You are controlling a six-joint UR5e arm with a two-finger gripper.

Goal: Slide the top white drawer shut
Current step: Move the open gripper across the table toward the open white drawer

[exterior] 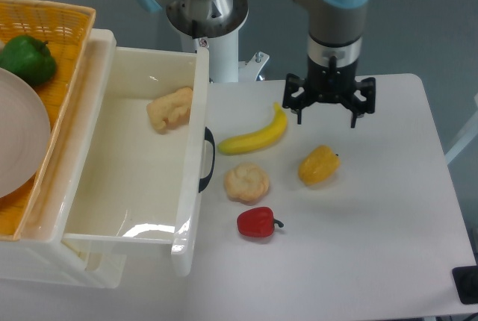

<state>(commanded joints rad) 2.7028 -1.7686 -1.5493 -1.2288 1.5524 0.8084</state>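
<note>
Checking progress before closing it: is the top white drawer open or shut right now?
Open. The top white drawer is pulled far out, its inside exposed with a pale food item lying in it.

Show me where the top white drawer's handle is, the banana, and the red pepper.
Top white drawer handle [207, 160], fixed camera, middle of the black curve.
Banana [254, 139], fixed camera, mid-body.
Red pepper [256, 222], fixed camera, centre of its body.

Banana [255, 136] and bun [246, 182] lie near the drawer front [196, 172].

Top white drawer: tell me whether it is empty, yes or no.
No, the top white drawer stands pulled open and a pale yellowish lumpy food item lies inside it near the back.
</note>
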